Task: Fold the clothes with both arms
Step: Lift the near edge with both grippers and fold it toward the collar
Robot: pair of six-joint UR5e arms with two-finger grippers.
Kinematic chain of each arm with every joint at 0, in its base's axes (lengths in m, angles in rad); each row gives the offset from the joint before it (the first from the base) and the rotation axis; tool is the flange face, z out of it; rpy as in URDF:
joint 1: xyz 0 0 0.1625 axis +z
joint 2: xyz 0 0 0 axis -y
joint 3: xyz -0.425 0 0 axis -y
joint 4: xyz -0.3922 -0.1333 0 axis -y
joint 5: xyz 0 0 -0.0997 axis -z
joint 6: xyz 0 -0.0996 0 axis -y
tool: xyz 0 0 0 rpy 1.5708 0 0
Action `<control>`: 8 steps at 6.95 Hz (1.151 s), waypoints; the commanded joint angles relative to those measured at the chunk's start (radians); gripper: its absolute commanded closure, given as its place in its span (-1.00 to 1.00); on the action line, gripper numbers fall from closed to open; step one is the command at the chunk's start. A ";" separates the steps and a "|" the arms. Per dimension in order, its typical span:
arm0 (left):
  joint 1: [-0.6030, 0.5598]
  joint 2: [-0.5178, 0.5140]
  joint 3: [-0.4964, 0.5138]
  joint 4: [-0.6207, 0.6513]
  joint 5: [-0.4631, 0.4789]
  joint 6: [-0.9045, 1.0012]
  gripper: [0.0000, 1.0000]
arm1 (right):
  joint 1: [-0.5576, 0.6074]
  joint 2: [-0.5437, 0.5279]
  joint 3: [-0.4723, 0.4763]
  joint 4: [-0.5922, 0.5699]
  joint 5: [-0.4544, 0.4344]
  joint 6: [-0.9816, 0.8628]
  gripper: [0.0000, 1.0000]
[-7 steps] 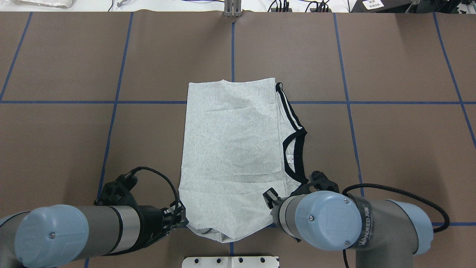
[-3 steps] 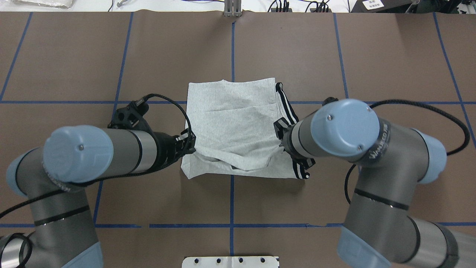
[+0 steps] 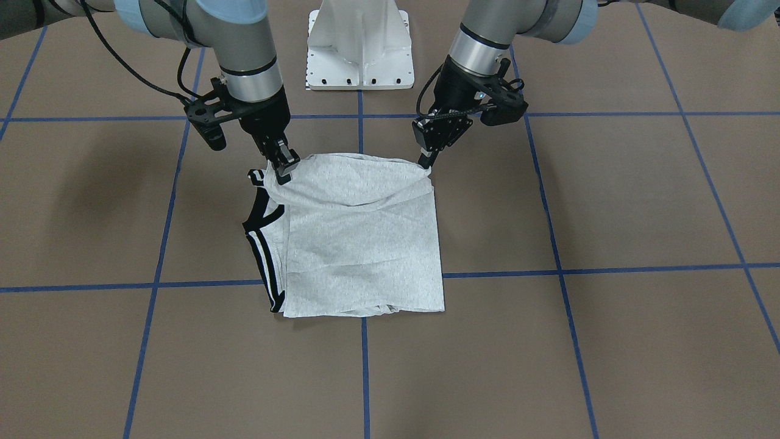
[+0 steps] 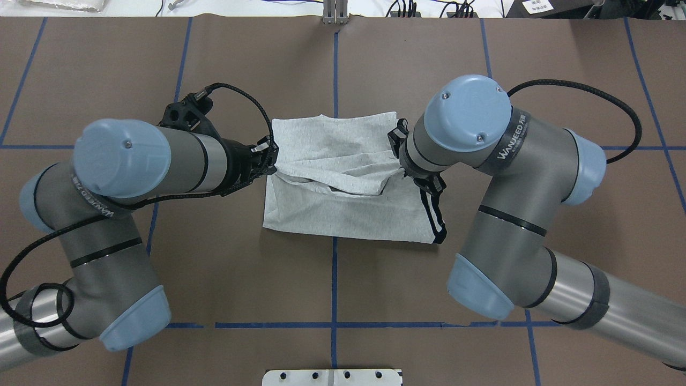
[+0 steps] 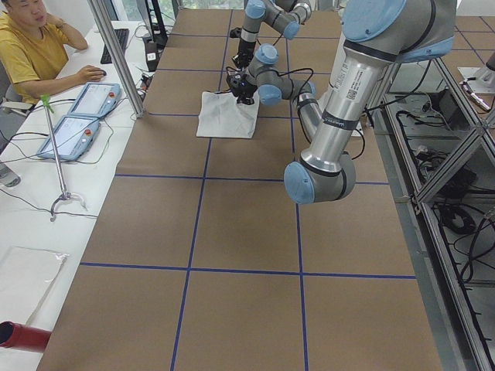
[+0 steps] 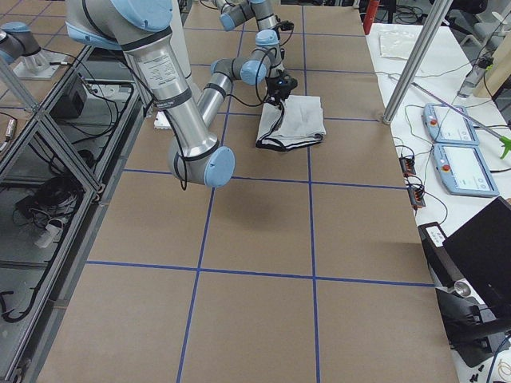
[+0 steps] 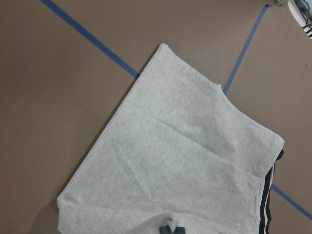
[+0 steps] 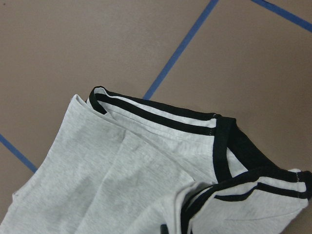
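The clothes are one light grey T-shirt [image 4: 343, 212] with a black collar and black-white stripes [image 3: 263, 256], lying half folded in the table's middle. Its near edge is lifted and doubled over toward the far hem. My left gripper [image 4: 270, 161] is shut on that raised edge at the shirt's left corner, seen in the front view as the right-hand one. My right gripper [image 3: 282, 172] is shut on the raised edge by the collar; in the overhead view its wrist hides it. The wrist views show the T-shirt [image 7: 185, 161] and the striped collar [image 8: 219, 146] below. The print is hidden.
Brown table with blue tape lines [image 4: 333, 284]. A white pedestal [image 3: 359, 55] stands at the robot's side. Beyond the far edge, a seated person [image 5: 31, 46] and two control tablets [image 5: 77, 116] are at a white bench.
Both grippers have travelled away from the robot, carrying the shirt's near edge up and over the rest. The fold line has moved farther out and the shirt's footprint is shorter.
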State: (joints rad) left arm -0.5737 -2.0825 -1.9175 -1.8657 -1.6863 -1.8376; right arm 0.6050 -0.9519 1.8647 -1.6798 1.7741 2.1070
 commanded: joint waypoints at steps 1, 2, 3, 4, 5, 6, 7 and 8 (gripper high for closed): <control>-0.052 -0.062 0.127 -0.067 -0.003 0.041 1.00 | 0.053 0.045 -0.146 0.145 0.059 -0.010 1.00; -0.061 -0.068 0.187 -0.131 -0.001 0.049 1.00 | 0.071 0.062 -0.201 0.191 0.074 -0.012 1.00; -0.077 -0.085 0.237 -0.180 0.000 0.076 1.00 | 0.082 0.090 -0.247 0.193 0.083 -0.021 1.00; -0.084 -0.100 0.285 -0.205 0.004 0.078 1.00 | 0.090 0.107 -0.281 0.196 0.087 -0.031 1.00; -0.090 -0.122 0.364 -0.277 0.007 0.087 1.00 | 0.107 0.108 -0.351 0.294 0.100 -0.050 0.39; -0.124 -0.137 0.441 -0.341 0.008 0.128 0.54 | 0.131 0.125 -0.458 0.390 0.119 -0.135 -0.99; -0.183 -0.157 0.498 -0.351 0.007 0.229 0.13 | 0.184 0.186 -0.576 0.400 0.166 -0.265 -1.00; -0.196 -0.157 0.509 -0.351 0.007 0.271 -0.07 | 0.244 0.215 -0.622 0.400 0.188 -0.385 -1.00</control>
State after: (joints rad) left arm -0.7380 -2.2308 -1.4458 -2.2038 -1.6795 -1.6346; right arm 0.7829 -0.7806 1.3293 -1.2964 1.9276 1.8656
